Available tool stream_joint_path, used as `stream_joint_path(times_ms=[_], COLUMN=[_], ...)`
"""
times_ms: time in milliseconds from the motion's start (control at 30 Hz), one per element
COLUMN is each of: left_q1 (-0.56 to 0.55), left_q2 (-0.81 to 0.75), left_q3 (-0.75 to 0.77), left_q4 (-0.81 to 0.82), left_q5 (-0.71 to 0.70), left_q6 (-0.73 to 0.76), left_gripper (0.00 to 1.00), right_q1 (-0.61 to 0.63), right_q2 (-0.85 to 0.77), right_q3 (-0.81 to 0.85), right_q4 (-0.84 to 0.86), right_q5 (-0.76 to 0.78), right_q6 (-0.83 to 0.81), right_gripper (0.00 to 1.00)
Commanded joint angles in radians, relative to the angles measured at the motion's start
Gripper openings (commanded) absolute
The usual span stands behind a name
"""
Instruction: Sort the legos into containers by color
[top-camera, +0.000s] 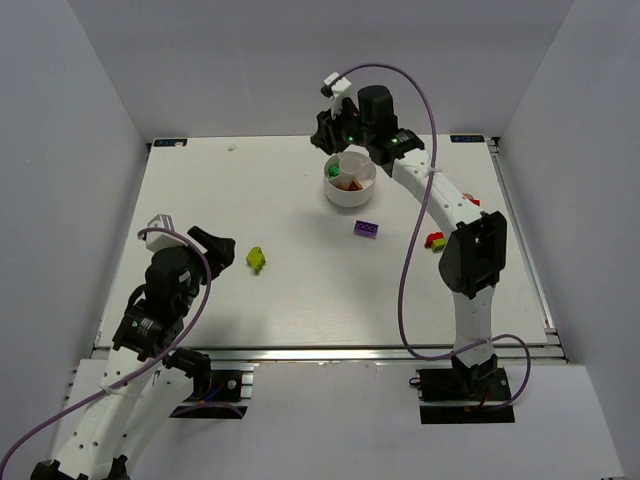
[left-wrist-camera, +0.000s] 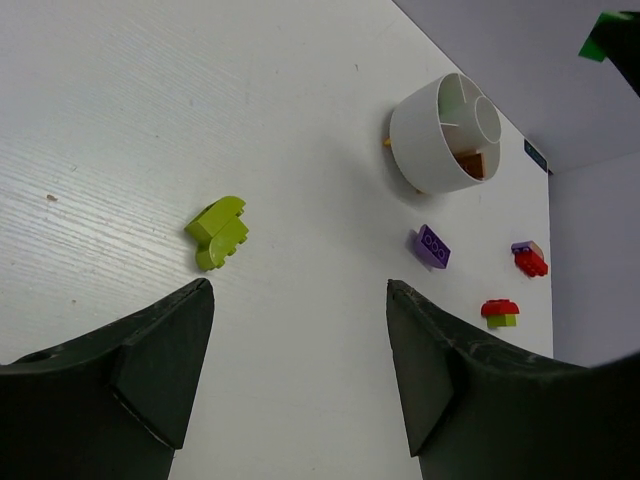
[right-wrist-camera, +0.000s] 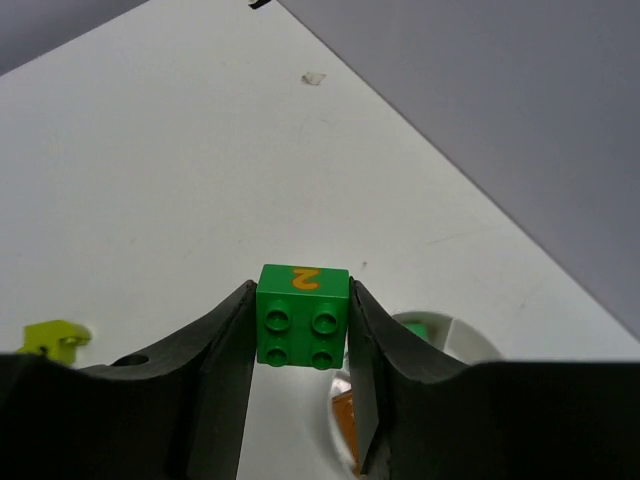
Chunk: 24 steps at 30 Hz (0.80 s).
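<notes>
My right gripper (right-wrist-camera: 300, 286) is shut on a green lego (right-wrist-camera: 302, 318) with an orange "2" on it, held in the air just beyond the far-left rim of the white dish (right-wrist-camera: 462, 330). In the top view this gripper (top-camera: 343, 140) hovers over the far edge of the dish (top-camera: 340, 196). The dish holds a green lego (right-wrist-camera: 415, 328) and an orange lego (right-wrist-camera: 346, 415) in separate wedges. My left gripper (left-wrist-camera: 298, 290) is open and empty, near a yellow-green lego (left-wrist-camera: 220, 232) that lies on the table (top-camera: 256, 260). A purple lego (top-camera: 366, 229) lies below the dish.
A red lego on a yellow-green piece (left-wrist-camera: 500, 312) and a red and purple piece (left-wrist-camera: 529, 258) lie right of the purple lego. The right arm (top-camera: 470, 250) reaches over them. Grey walls close in the table on three sides.
</notes>
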Motion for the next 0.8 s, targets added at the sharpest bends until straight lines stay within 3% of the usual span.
stream_joint_path(times_ms=[0, 200, 633, 667, 767], left_q1=[0.005, 0.005, 0.005, 0.005, 0.005], left_q2=[0.002, 0.002, 0.019, 0.019, 0.02], left_q3=[-0.011, -0.028, -0.053, -0.053, -0.053], left_q4=[0.024, 0.039, 0.063, 0.062, 0.06], left_q5=[0.006, 0.015, 0.032, 0.031, 0.034], left_q6=[0.002, -0.004, -0.008, -0.008, -0.008], left_gripper=[0.79, 0.79, 0.79, 0.79, 0.79], right_q1=[-0.011, -0.065, -0.079, -0.08, -0.082], right_q2=[0.089, 0.22, 0.206, 0.209, 0.218], right_q3=[0.09, 0.216, 0.053, 0.047, 0.037], right_q4=[0.051, 0.047, 0.059, 0.059, 0.059], right_q5=[-0.086, -0.071, -0.051, -0.045, -0.03], right_q6=[-0.091, -0.15, -0.295, -0.314, -0.331], right_gripper=[0.0, 0.0, 0.0, 0.06, 0.1])
